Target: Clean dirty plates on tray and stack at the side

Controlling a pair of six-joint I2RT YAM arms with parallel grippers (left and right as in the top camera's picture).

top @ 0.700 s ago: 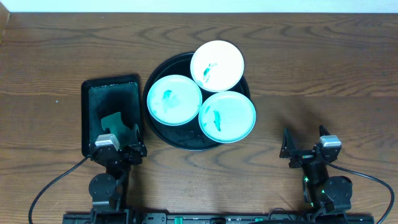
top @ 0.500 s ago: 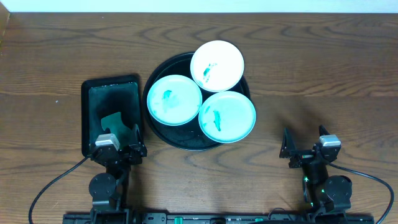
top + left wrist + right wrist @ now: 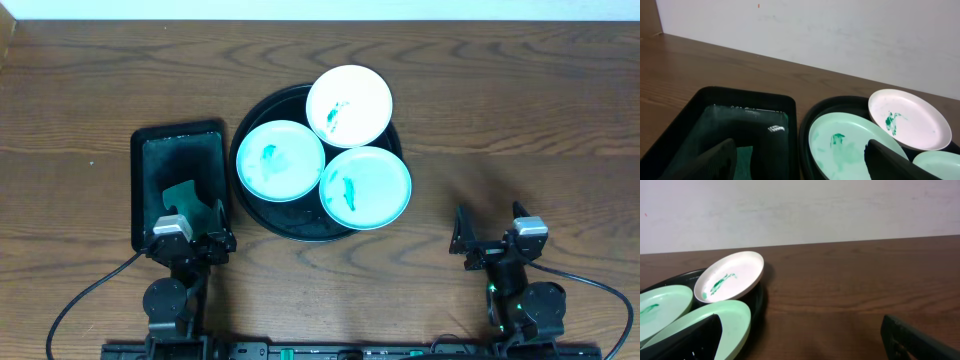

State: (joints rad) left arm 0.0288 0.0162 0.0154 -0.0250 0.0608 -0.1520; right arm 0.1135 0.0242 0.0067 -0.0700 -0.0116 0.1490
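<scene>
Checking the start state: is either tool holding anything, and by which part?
Nothing is held: left tool and right tool both stand open and empty, apart from the plates.

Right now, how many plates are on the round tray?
3: white plate on the far side, left mint plate and right mint plate on the near side. None appear hidden.

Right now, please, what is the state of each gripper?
Black two-finger left gripper: open, holding nothing.
Black two-finger right gripper: open, holding nothing.
</scene>
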